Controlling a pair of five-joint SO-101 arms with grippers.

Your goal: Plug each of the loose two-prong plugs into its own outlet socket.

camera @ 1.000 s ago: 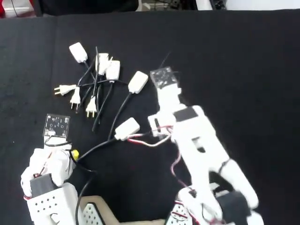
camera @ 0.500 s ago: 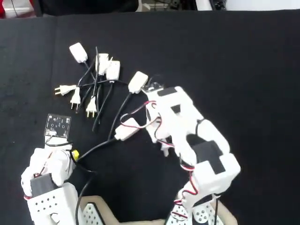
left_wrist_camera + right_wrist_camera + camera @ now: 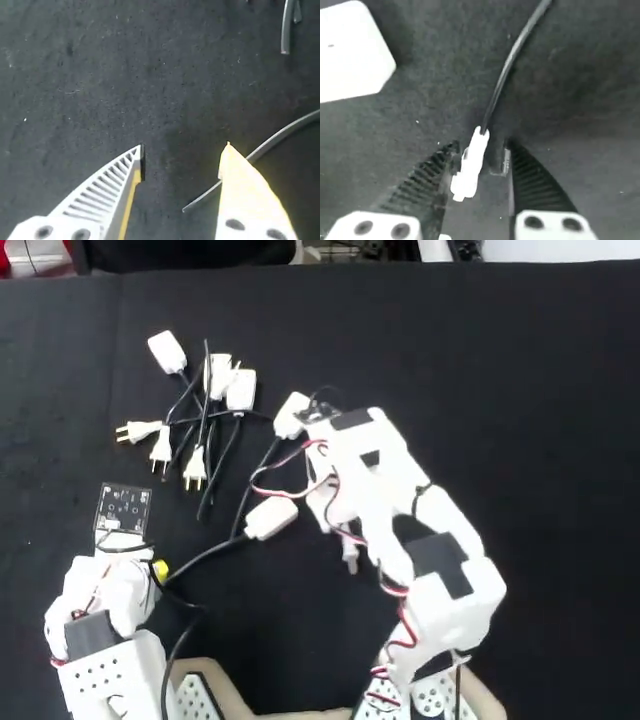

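Note:
A pile of white sockets (image 3: 228, 382) and black cords lies at the far left of the black cloth, with three loose two-prong plugs (image 3: 160, 450) beside it. Two more sockets lie apart, one (image 3: 292, 412) by my right arm (image 3: 400, 500) and one (image 3: 270, 518) nearer the front. My right gripper (image 3: 477, 155) is part open around a small white plug (image 3: 470, 165), which stands tilted between the fingers with its black cord (image 3: 512, 55) running away. A white socket block (image 3: 350, 50) lies just beyond it. My left gripper (image 3: 185, 147) hangs open over bare cloth, beside a black cord (image 3: 265, 145).
The left arm (image 3: 105, 610) sits at the front left corner with a thick black cable (image 3: 200, 560) running past it. The right half of the cloth is bare. A pale board edge (image 3: 220, 695) shows at the front between the two arm bases.
The right arm has folded back from its stretched pose and dropped its gripper down beside the near socket, shifting slightly left in the last half second. The left arm has kept still.

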